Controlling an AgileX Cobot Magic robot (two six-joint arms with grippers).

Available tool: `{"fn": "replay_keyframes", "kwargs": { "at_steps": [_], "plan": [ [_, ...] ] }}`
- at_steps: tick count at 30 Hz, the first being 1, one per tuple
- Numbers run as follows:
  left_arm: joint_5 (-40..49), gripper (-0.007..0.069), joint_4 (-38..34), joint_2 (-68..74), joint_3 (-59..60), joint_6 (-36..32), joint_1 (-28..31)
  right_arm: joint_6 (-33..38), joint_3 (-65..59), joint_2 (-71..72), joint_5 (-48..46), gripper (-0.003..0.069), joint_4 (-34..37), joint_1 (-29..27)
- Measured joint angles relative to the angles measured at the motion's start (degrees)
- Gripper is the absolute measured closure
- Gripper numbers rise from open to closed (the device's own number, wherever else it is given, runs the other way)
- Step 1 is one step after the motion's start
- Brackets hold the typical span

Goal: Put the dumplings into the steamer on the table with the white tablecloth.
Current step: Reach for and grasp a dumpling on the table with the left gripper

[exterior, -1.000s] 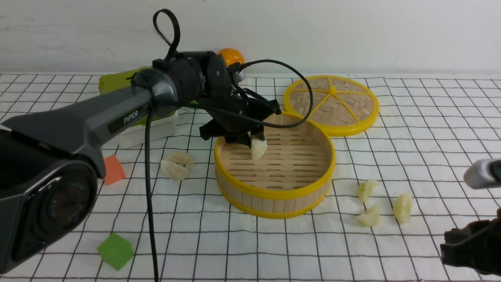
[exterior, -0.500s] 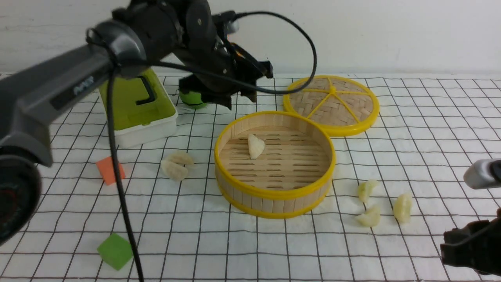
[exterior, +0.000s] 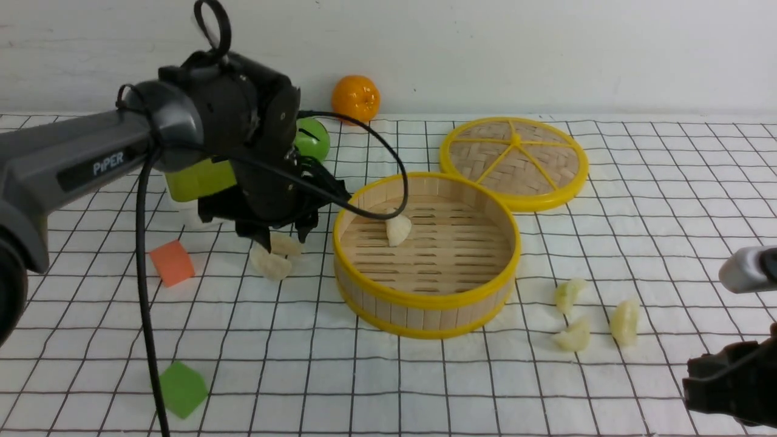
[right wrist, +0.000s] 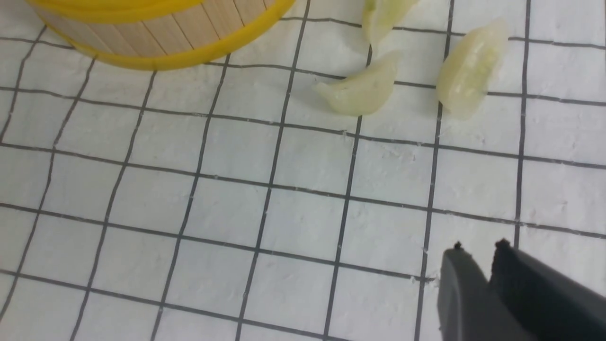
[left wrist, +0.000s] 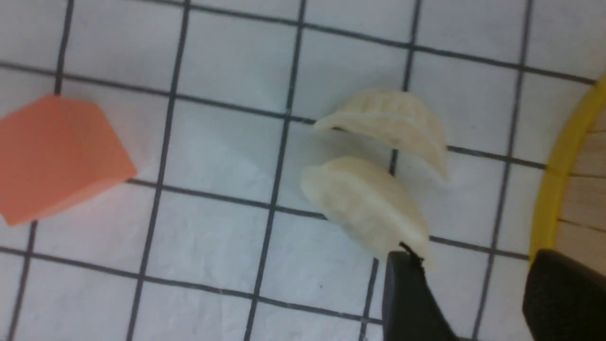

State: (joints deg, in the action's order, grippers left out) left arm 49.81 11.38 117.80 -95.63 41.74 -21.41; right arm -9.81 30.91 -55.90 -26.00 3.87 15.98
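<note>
- green cube [exterior: 182, 388] near front left of the white tablecloth [exterior: 376, 382] on the table; orange cube [exterior: 172, 262] further back
- left gripper [left wrist: 473, 265] low over the cloth just left of the steamer; jaws apart, nothing between them; one finger [left wrist: 407, 298] close to the nearer dumpling, contact unclear
- two dumplings [exterior: 270, 264] lying side by side on the cloth under that gripper, between orange cube and steamer
- green-lidded box [exterior: 197, 179] behind the arm; green ball [exterior: 314, 139] and orange [exterior: 356, 97] at the back
- steamer [exterior: 425, 298] centre, upright; one dumpling [exterior: 397, 229] inside on the slats, back-left part
- woven lid [exterior: 515, 161] flat, touching steamer's back-right rim
- three dumplings [exterior: 573, 335] loose on the cloth right of the steamer
- right gripper [right wrist: 479, 248] at front right, well apart from them; jaws almost together, holding nothing
</note>
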Motion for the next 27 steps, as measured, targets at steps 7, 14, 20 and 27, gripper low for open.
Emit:
{"fn": "replay_keyframes", "kwargs": {
  "at_steps": [7,14,20,27],
  "plan": [
    [-9.3,0.0291,1.1,0.0,4.5,12.0,2.7,0.0,0.0,0.0,0.0,0.0556,0.0,0.0],
    [-10.5,0.0291,2.4,2.5,4.7,14.1,3.0,0.0,0.0,0.0,0.0,0.0549,0.4,0.0],
    [-10.8,0.0332,2.9,4.5,4.7,12.6,3.0,0.0,0.0,0.0,0.0,0.0546,0.4,0.0],
    [-10.1,0.0411,3.0,3.8,4.7,6.8,3.0,0.0,0.0,0.0,0.0,0.0544,0.5,0.0]
  ]
}}
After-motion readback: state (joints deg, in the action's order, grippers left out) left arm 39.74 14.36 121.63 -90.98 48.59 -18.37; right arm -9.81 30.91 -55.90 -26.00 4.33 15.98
